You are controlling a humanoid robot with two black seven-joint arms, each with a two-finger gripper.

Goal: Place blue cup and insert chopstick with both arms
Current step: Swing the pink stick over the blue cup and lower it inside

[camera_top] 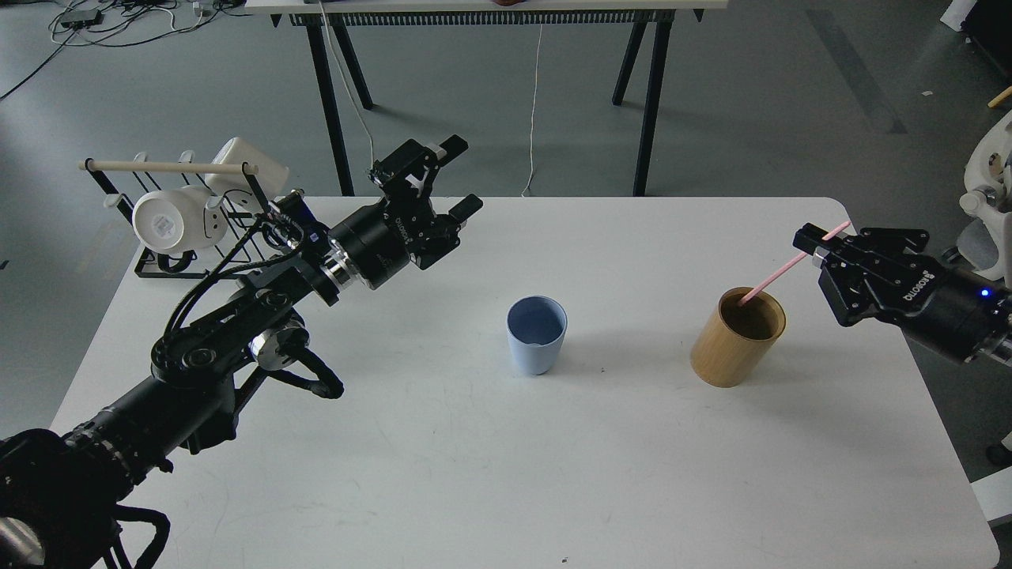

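The blue cup (537, 334) stands upright and empty near the middle of the white table (474, 474). A pink chopstick (779, 274) leans with its lower end inside a tan wooden cylinder (738, 338) on the right. My right gripper (814, 250) is shut on the chopstick's upper part, above and to the right of the cylinder. My left gripper (465, 175) is open and empty. It hovers over the back of the table, up and to the left of the cup.
A black wire rack (186, 245) with a pale wooden rod and white mugs (170, 223) stands at the table's back left corner, close to my left forearm. Another table's black legs (648, 95) stand behind. The table's right edge lies under my right arm.
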